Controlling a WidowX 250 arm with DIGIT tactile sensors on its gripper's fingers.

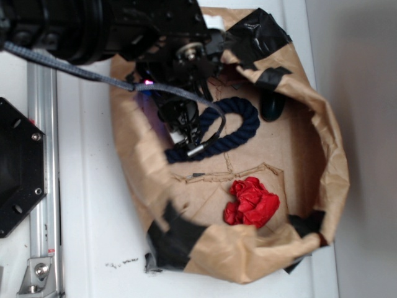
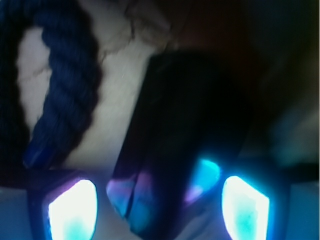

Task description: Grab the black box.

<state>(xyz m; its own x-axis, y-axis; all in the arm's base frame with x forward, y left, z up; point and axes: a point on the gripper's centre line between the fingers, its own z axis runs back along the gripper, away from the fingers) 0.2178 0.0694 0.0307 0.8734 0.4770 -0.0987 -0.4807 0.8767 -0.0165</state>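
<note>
The black box (image 2: pixel 190 130) is a glossy dark block lying on the brown paper, seen close up in the wrist view. My gripper (image 2: pixel 159 212) is low over it, with the box's near end between the two glowing fingers (image 2: pixel 72 210). A strip of paper shows between the left finger and the box; the right finger is almost against it. The jaws are open. In the exterior view my gripper (image 1: pixel 184 126) reaches down inside the paper nest beside the rope, and the box is hidden under it.
A thick navy-blue rope (image 1: pixel 239 127) curls just right of the gripper and shows in the wrist view (image 2: pixel 65 85). A red wad (image 1: pixel 251 202) lies toward the front. A dark green oval object (image 1: pixel 273 105) sits at the back. Raised crumpled paper walls (image 1: pixel 325 161) surround everything.
</note>
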